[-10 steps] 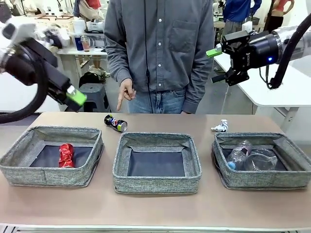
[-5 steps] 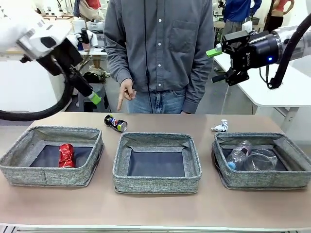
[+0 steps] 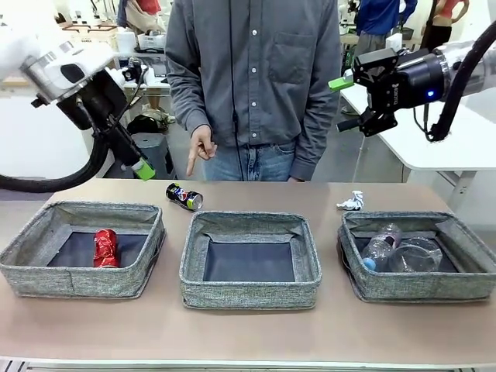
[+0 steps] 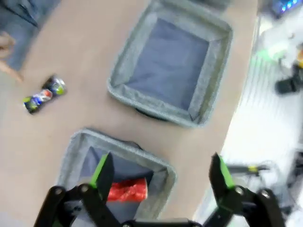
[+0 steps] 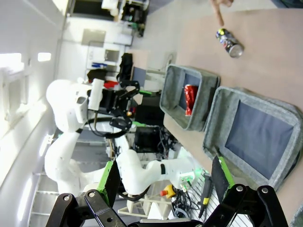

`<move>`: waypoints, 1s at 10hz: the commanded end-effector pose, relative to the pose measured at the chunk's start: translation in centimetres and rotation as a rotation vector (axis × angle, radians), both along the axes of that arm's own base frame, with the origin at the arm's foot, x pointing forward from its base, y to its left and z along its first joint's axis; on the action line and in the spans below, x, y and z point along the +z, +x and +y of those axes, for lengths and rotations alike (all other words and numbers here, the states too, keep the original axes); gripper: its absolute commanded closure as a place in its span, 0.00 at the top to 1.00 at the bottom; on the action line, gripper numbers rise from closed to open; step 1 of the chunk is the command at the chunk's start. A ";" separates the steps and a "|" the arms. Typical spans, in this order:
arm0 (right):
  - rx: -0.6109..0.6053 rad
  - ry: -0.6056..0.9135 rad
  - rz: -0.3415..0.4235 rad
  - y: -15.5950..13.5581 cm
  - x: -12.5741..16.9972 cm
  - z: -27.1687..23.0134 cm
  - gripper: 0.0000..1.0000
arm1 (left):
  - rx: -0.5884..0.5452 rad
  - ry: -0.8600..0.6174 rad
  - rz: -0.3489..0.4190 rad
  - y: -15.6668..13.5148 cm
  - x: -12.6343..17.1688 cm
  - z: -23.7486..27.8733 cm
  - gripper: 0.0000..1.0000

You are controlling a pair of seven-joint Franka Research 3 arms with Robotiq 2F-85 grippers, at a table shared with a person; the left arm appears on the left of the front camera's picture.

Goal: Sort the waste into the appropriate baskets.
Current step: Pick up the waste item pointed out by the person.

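1. Left jaws stand wide open with nothing between them, hanging above the far-left part of the table (image 3: 248, 333), tips angled down toward the dark blue soda can (image 3: 184, 196). Right jaws are likewise open and empty, held high on the right, well apart from any waste.
2. The soda can lies on its side on the table, just behind the gap between the left basket (image 3: 101, 208) and the middle basket (image 3: 248, 219). The person's hand (image 3: 201, 147) points down near it.
3. The crushed red can (image 3: 105, 247) is in the left basket. The clear plastic bottle (image 3: 380, 246) and clear plastic cup (image 3: 418, 254) are in the right basket (image 3: 411, 220). The crumpled wrapper (image 3: 351, 203) lies on the table just behind the right basket. The middle basket holds nothing.
4. Judgement: the step in hand is the left reach for the soda can, bound for the left basket beside the red can.
5. Roll the wrist so the pads close across the can's round body, not end to end. Descend from directly above, centred.
6. Risks: the can may roll if one pad touches first, and the person's hand is close, so approach slowly.
7. Lift clear of the soft folded rim, then release low.
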State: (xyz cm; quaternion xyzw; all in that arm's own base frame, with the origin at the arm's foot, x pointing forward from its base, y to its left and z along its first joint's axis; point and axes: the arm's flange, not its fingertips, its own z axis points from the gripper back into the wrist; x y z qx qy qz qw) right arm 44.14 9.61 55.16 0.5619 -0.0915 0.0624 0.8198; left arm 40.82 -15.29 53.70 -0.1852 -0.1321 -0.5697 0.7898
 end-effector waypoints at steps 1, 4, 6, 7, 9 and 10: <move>-0.010 -0.012 0.013 0.1 0.5 0.0 1.00 | -0.369 0.168 -0.106 6.1 -1.5 0.3 1.00; -0.010 -0.012 0.013 0.1 0.5 0.0 1.00 | -0.400 0.256 -0.229 10.1 -6.6 -2.4 1.00; -0.010 -0.012 0.013 0.1 0.5 0.0 1.00 | -0.370 0.253 -0.278 12.0 -9.5 -4.5 1.00; -0.010 -0.012 0.013 0.1 0.5 0.0 1.00 | -0.346 0.233 -0.297 13.1 -10.3 -5.2 1.00; -0.010 -0.012 0.013 0.1 0.5 0.0 1.00 | -0.385 0.256 -0.285 12.6 -10.0 -5.1 1.00; -0.010 -0.012 0.013 0.1 0.5 0.0 1.00 | -0.385 0.256 -0.285 12.6 -10.0 -5.1 1.00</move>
